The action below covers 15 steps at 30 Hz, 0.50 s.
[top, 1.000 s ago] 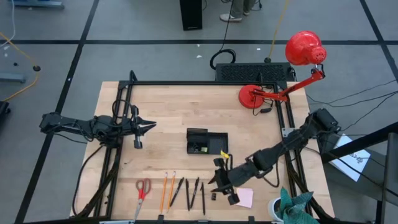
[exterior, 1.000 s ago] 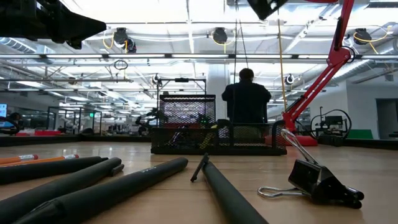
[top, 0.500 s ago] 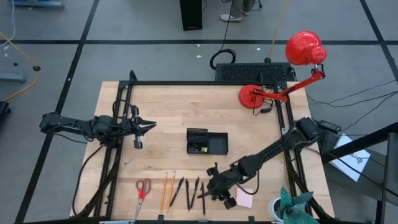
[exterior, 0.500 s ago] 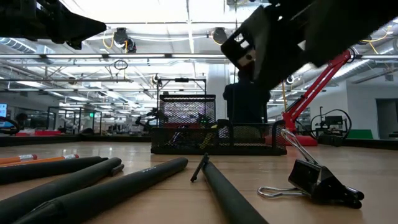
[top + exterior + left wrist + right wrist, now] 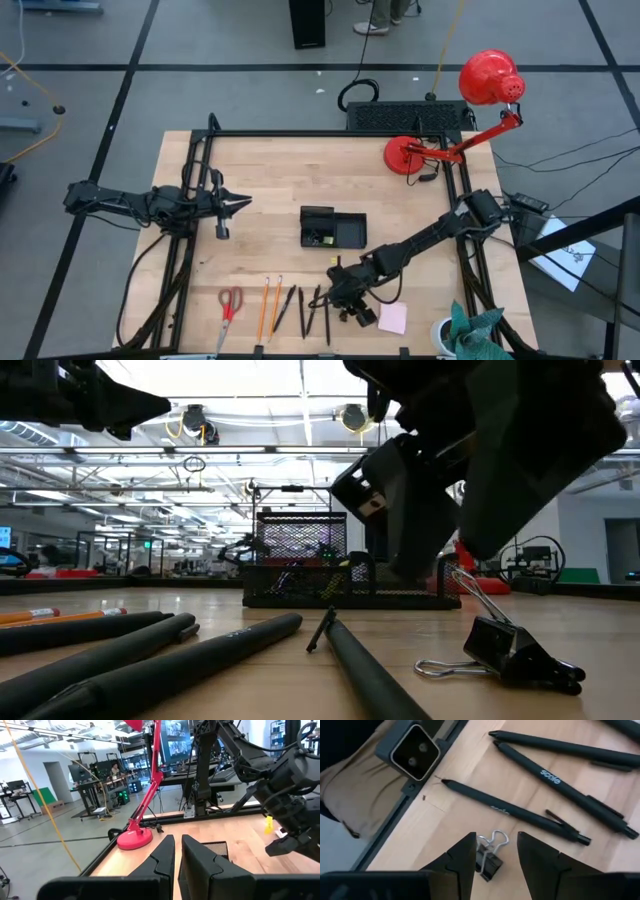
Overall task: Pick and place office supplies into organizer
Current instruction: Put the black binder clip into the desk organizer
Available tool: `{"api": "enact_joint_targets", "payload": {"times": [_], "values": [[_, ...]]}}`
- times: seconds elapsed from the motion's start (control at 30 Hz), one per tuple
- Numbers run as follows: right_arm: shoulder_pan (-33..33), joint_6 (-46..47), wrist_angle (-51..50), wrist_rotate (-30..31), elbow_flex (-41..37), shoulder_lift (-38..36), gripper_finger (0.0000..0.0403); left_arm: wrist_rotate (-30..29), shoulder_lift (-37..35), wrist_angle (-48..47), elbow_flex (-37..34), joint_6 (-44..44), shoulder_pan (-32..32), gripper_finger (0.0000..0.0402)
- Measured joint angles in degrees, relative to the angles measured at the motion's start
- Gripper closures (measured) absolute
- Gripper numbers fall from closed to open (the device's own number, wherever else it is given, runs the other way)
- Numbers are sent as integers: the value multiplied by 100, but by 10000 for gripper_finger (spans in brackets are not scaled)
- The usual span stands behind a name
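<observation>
The right hand point(image 5: 345, 298) hangs low over the near part of the counter point(image 5: 270, 170), with its two fingers point(image 5: 462, 857) spread apart and nothing between them. In the right wrist view a small black binder clip point(image 5: 489, 855) lies on the wood directly under the gap of the fingers, its wire handles pointing away from the hand. Just beyond the clip lie three black pens point(image 5: 515, 812), close to each other and not parallel.

I judge that the step in hand is the approach for picking this clip. The next move calls for a straight descent, so that the fingers come on both sides of the clip's black body and not on the thin wire handles, and then a closing. The nearest pen is close, so the fingers should not push it.

The organizer point(image 5: 333, 229) stands farther in on the counter, beyond the right hand, and some small things already lie in it. A pink sticky-note pad point(image 5: 392, 318) lies just beside the hand. On the hand's other side lie the orange pencils point(image 5: 268, 305) and, farther, the red-handled scissors point(image 5: 229, 303).

The left hand point(image 5: 236, 203) waits well apart, above the far left of the counter, its fingers point(image 5: 165, 857) almost together and holding nothing.

In the high view the right arm leaves the clip in sight, small and dark beside the fingers. In the low view the arm hides part of the organizer, and what lies inside it is too small to name.
</observation>
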Motion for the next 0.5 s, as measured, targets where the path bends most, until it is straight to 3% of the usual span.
{"api": "enact_joint_targets", "payload": {"times": [0.37, 0.5], "values": [[6, -47, 141, -172, -7, 273, 268, 0, 0, -51, 0, 6, 0, 360], [12, -46, -90, -209, -7, 270, 293, 0, 2, -48, 0, 6, 0, 360]]}}
